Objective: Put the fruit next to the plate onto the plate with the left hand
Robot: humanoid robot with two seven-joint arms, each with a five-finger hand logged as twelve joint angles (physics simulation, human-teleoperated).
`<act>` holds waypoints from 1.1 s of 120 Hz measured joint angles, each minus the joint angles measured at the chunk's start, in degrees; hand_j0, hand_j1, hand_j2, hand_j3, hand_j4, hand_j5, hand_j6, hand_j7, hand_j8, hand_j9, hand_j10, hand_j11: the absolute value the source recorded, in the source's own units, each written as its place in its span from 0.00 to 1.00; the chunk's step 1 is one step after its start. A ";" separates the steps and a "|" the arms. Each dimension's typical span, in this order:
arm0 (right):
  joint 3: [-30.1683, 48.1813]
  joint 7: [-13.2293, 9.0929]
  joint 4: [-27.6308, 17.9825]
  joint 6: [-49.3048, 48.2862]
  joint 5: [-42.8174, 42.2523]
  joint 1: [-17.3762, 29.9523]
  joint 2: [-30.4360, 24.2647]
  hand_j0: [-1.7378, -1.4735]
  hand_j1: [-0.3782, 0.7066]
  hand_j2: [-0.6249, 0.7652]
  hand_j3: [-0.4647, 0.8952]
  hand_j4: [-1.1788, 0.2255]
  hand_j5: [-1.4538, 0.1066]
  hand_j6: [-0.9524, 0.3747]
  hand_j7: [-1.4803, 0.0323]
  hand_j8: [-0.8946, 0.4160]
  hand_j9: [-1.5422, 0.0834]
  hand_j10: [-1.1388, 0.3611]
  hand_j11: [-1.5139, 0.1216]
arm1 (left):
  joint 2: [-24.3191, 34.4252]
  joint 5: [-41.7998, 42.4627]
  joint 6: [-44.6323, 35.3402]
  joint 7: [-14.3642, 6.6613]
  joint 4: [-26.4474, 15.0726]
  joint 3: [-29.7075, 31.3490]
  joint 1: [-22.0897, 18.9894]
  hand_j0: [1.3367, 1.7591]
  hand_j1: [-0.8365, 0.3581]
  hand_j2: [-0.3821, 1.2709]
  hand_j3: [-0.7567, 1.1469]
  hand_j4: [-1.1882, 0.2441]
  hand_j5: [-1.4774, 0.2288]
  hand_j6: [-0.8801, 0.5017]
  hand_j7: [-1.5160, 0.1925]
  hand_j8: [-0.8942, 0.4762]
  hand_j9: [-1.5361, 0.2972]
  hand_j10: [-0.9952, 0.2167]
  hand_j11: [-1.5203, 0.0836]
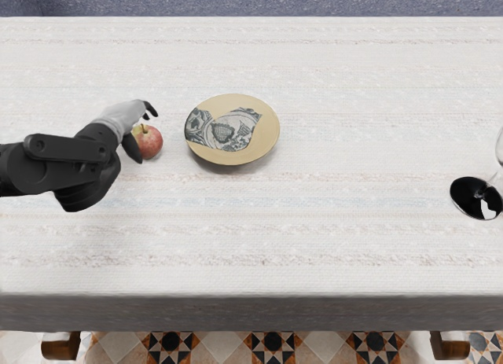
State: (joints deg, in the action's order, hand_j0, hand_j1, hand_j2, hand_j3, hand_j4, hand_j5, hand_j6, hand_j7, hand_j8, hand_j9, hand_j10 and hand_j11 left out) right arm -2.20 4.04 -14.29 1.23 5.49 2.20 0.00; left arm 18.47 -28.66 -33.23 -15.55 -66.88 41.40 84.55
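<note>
A red-yellow apple [149,141] rests on the white tablecloth just left of the plate [267,132], a tan round plate with a dark pattern on its left half. My left hand [140,129] comes in from the left edge and sits at the apple's left side. Its fingers are spread: the thumb tip [132,150] lies against the apple's left flank, and the other fingertips [149,110] arch above and behind the fruit, apart from it. Nothing lies on the plate.
A wine glass with a dark round base shows at the right edge, resting on the table. The table's front edge [251,297] runs across the bottom, with patterned floor below it.
</note>
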 joint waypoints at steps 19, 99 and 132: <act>0.00 0.00 0.00 0.00 0.00 0.00 0.00 0.30 0.06 0.44 0.34 0.82 0.90 0.69 0.95 0.66 0.92 0.74 0.90 | -0.51 -0.25 -0.42 0.06 2.01 0.47 -0.95 0.76 0.59 0.29 0.40 0.55 0.56 0.35 0.58 0.36 0.55 0.49 0.62; 0.00 0.00 0.01 0.00 -0.02 0.00 0.00 0.30 0.06 0.44 0.34 0.82 0.90 0.69 0.95 0.66 0.92 0.74 0.90 | -2.20 -1.09 -0.11 -0.48 2.46 2.39 -2.20 0.75 0.44 0.41 0.40 0.59 0.40 0.41 0.39 0.35 0.37 0.29 0.41; -0.01 0.00 0.02 0.00 0.00 0.00 0.00 0.30 0.06 0.44 0.34 0.82 0.90 0.69 0.95 0.66 0.92 0.74 0.90 | -2.48 -0.98 0.78 -1.26 2.00 2.27 -1.35 0.72 0.38 0.45 0.40 0.72 0.26 0.54 0.26 0.46 0.25 0.21 0.26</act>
State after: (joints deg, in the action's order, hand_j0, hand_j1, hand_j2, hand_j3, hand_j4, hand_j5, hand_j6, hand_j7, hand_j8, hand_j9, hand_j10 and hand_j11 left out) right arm -2.20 4.04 -14.27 1.23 5.50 2.20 0.00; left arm 15.99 -29.64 -32.45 -16.81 -64.88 43.67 83.21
